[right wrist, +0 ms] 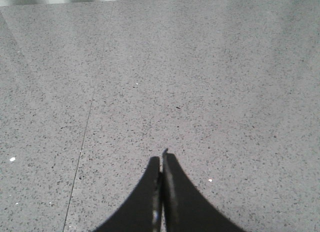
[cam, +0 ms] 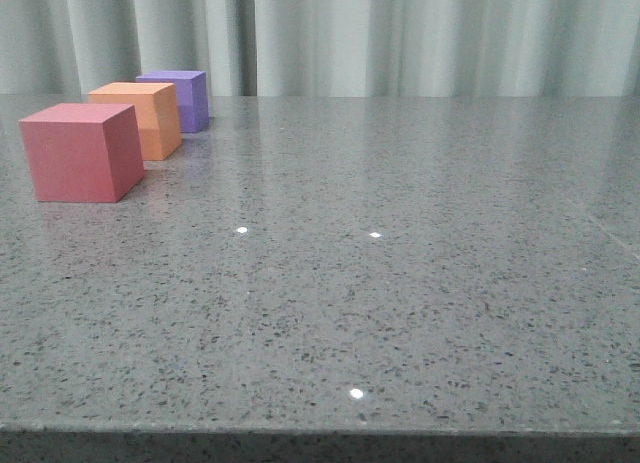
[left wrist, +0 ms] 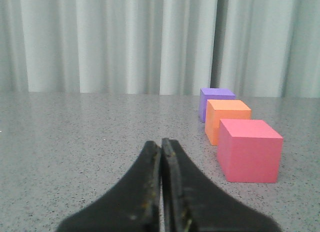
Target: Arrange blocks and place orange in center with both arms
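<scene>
Three cubes stand in a row at the table's left in the front view: the red-pink cube [cam: 80,151] nearest, the orange cube [cam: 143,118] in the middle, the purple cube [cam: 180,98] farthest. The left wrist view shows the same row: red-pink cube [left wrist: 250,149], orange cube [left wrist: 225,119], purple cube [left wrist: 212,101]. My left gripper [left wrist: 161,142] is shut and empty, low over the table, apart from the cubes. My right gripper [right wrist: 161,158] is shut and empty over bare table. Neither gripper shows in the front view.
The grey speckled table [cam: 400,283] has its front edge at the bottom of the front view. A pale curtain [cam: 400,33] hangs behind the table. A thin seam line [right wrist: 82,142] runs across the tabletop in the right wrist view.
</scene>
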Robot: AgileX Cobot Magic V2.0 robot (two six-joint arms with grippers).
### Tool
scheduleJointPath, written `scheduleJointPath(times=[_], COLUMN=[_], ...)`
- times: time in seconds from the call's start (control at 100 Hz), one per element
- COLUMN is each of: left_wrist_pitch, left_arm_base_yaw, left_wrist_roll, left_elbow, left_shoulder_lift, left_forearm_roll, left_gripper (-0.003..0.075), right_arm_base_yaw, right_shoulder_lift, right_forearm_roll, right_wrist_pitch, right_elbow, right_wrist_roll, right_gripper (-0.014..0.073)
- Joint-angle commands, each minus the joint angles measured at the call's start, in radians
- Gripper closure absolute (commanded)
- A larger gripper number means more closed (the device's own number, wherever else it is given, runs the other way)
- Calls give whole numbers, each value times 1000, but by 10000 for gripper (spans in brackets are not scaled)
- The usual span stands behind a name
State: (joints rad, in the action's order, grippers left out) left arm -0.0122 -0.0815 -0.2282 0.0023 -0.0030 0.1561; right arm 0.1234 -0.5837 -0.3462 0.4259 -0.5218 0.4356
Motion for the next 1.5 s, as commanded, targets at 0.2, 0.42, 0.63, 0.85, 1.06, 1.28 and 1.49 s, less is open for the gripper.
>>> scheduleJointPath(times=[0.2, 0.42, 0.63, 0.85, 1.06, 1.28, 1.49], left_wrist_pitch=[-85, -85, -85, -85, -85, -85, -85], left_arm_base_yaw=[4, 4, 4, 4, 4, 4, 4], left_wrist_roll=[0, 0, 0, 0, 0, 0, 0], left_elbow=[42, 42, 42, 42, 42, 42, 42], left_shoulder_lift=[-38, -38, -38, -38, -38, -38, -38], left_forearm_roll=[-9, -9, -9, -9, -9, -9, -9], left_gripper=[741, 741, 741, 741, 741, 741, 741], right_arm_base_yaw=[-5, -5, -11, -30, -35, -73, -79], right_shoulder_lift=[9, 128, 301, 461, 564, 613, 615], right_forearm_roll=[-25, 17, 235, 346, 346, 346, 346], right_wrist_pitch=[-77, -189, -326, -443, -463, -542, -532], right_elbow=[-19, 65, 219, 357, 449, 533, 531], right_wrist_roll=[-22, -39, -279, -406, -406, -399, -386], right_gripper=[662, 662, 662, 662, 662, 662, 662])
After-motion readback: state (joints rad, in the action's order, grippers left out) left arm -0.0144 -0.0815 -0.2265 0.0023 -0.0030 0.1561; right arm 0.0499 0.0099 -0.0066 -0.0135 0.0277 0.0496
